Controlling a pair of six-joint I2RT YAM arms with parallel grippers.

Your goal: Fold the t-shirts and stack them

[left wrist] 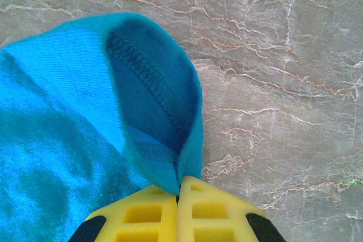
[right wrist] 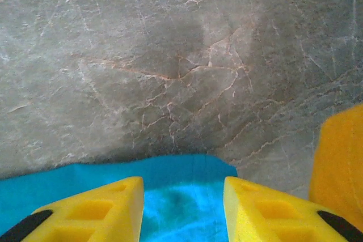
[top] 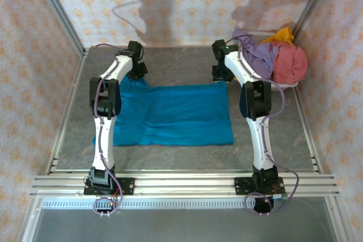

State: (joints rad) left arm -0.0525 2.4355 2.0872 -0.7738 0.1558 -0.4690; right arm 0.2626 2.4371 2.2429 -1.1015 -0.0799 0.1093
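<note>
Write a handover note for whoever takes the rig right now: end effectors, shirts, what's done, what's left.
Left end effector: shut on the teal t-shirt, far left edge.
Right end effector: open over its far right corner, not gripping.
Teal t-shirt spread on the table; lavender t-shirt, orange-yellow t-shirt and dusty red t-shirt heaped in the white basket, far right.
Done: nothing stacked. Left: fold the teal one, then the other three.
</note>
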